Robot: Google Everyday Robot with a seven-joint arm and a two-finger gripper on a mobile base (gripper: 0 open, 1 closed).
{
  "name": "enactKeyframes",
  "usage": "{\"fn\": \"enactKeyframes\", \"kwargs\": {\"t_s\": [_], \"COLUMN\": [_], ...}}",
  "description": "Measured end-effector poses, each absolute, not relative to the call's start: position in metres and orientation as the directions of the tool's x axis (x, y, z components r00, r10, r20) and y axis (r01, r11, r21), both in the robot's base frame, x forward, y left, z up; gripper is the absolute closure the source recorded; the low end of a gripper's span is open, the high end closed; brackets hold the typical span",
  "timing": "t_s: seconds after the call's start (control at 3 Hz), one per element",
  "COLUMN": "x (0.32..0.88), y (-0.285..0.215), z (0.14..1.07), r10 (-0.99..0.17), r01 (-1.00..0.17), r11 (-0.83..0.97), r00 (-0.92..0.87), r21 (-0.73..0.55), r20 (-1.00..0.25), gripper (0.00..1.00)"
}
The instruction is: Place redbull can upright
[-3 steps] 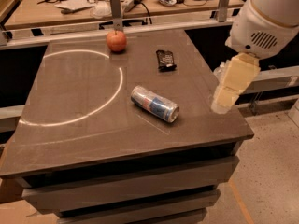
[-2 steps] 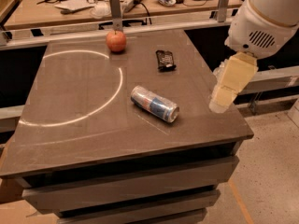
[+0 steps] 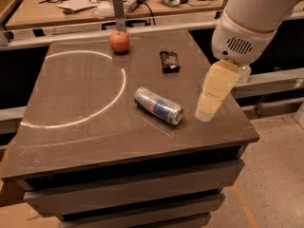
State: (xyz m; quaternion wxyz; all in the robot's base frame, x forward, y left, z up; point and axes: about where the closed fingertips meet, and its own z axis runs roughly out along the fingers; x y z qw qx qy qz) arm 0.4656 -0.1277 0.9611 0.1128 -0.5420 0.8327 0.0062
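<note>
The redbull can [image 3: 158,105] lies on its side on the dark grey table [image 3: 85,127], right of the middle, silver and blue, with one end towards the front right. My gripper [image 3: 207,109] hangs from the white arm [image 3: 247,23] above the table's right part. It is a short way to the right of the can and does not touch it. It holds nothing that I can see.
A red apple [image 3: 119,41] sits at the table's back. A small black packet [image 3: 169,61] lies at the back right. A white arc [image 3: 95,113] is drawn on the left half. A cluttered bench [image 3: 95,1] stands behind, and the table's right edge is close under the gripper.
The gripper has moved left and slightly down, closer to the can. The can, apple and packet have not moved.
</note>
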Motion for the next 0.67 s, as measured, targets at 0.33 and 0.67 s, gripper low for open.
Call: {"fn": "enactKeyframes", "kwargs": {"t_s": [0.33, 0.67], "x": [0.465, 0.468], "y": [-0.093, -0.061], "z": [0.949, 0.937], "r10": [-0.893, -0.879], "r01": [-0.897, -0.884], "r11": [0.436, 0.464], "r00": [-0.421, -0.451], "r21": [-0.070, -0.060], "r20": [-0.158, -0.156], "gripper": [0.00, 0.00]}}
